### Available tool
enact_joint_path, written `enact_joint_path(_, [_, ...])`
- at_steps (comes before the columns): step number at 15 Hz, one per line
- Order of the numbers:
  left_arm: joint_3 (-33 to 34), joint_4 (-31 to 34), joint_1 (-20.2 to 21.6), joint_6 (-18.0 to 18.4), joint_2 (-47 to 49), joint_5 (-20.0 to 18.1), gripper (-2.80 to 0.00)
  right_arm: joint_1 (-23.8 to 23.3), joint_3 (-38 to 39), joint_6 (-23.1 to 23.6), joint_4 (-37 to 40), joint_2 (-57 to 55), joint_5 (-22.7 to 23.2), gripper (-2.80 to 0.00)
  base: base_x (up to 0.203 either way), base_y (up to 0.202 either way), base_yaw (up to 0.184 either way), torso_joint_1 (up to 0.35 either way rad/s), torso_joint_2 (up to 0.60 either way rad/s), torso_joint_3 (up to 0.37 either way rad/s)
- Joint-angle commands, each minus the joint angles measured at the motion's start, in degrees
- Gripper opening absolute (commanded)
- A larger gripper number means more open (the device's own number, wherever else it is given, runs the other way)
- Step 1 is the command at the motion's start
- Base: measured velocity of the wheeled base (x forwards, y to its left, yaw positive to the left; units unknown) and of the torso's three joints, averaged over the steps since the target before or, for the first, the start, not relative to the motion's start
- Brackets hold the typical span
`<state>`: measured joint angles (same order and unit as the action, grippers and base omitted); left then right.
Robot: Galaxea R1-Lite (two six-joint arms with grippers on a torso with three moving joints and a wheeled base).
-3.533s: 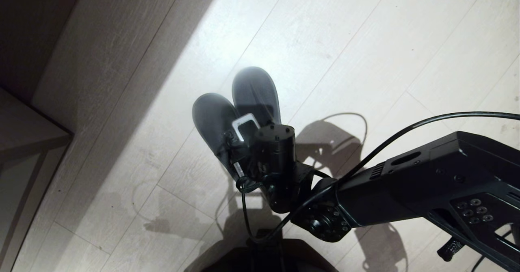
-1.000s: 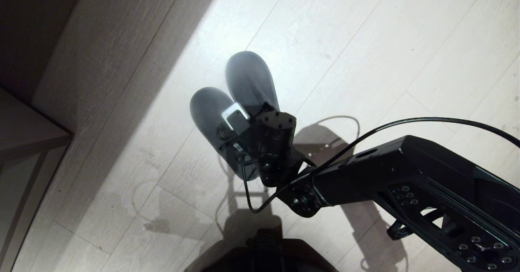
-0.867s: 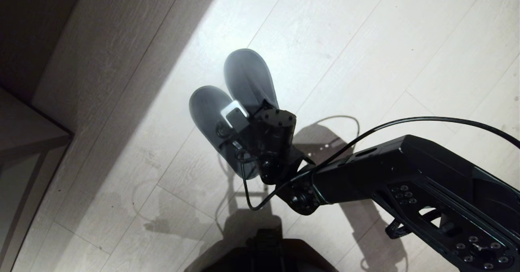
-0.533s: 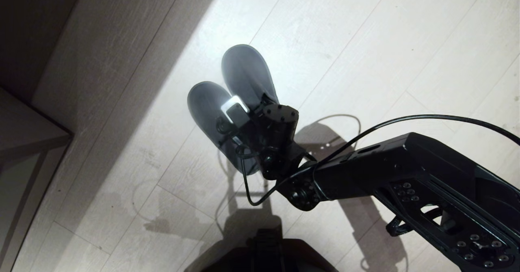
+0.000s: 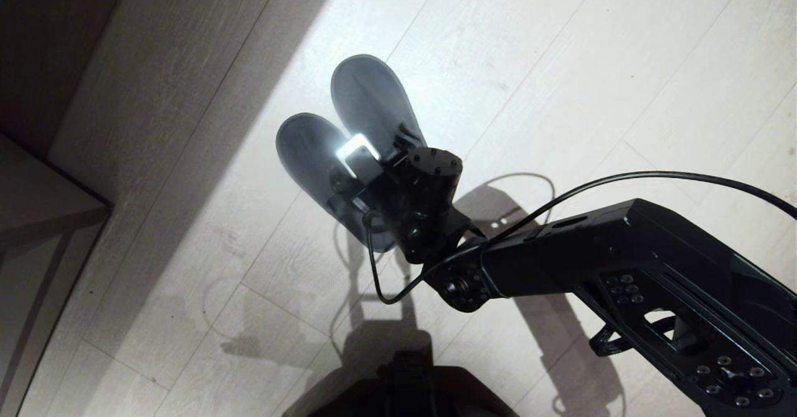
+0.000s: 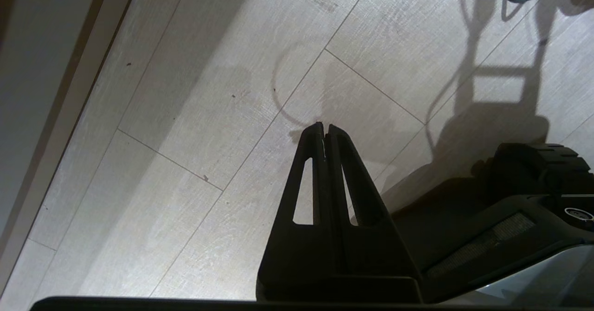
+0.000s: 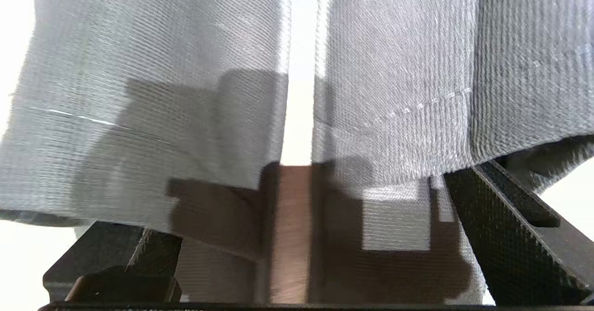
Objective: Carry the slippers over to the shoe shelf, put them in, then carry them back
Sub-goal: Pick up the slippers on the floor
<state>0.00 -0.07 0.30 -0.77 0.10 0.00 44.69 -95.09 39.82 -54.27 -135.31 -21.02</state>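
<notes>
Harsh slanting light, hard shadows, perhaps glare.

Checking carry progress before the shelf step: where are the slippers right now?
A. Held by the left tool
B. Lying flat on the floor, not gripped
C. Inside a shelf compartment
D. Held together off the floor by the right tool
B: the head view shows the slippers at the end of the right tool, flat on the floor, and the right wrist view shows its fingers spread around both.
</notes>
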Motion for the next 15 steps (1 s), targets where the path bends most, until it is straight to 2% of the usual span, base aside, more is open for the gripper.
enact_joint_path(1, [0.00,-0.01,0.05,-0.02,-0.01,0.08,-2.80,-0.23,-0.54,0.11,-0.40,-0.47,0.79,0.00,0.000,0.000,0.000,0.000,0.00,0.000])
enact_joint_path(2, [0.00,-0.01,0.05,-0.05,-0.01,0.05,-2.80,-0.63,-1.16,0.09,-0.40,-0.63,1.56,-2.80,0.000,0.000,0.000,0.000,0.00,0.000])
enact_joint_path(6, [0.00,-0.01,0.05,-0.02,-0.01,0.00,-2.80,-3.01,-4.86,1.31,-1.28,-3.78,2.64,-2.80,0.000,0.000,0.000,0.000,0.00,0.000])
enact_joint_path(8, [0.00,-0.01,0.05,-0.02,-0.01,0.00,-2.80,-3.86,-6.30,1.40,-1.58,-4.74,4.71,-2.80,0.000,0.000,0.000,0.000,0.00,0.000])
enact_joint_path(11, [0.00,-0.01,0.05,-0.02,-0.01,0.00,-2.80,-4.09,-6.51,1.48,-2.10,-5.14,6.65,-2.80,0.000,0.000,0.000,0.000,0.00,0.000])
enact_joint_path(15, [0.00,-0.01,0.13,-0.02,-0.01,0.08,-2.80,-3.91,-6.37,1.00,-2.62,-3.21,6.86,-2.80,0.000,0.000,0.000,0.000,0.00,0.000])
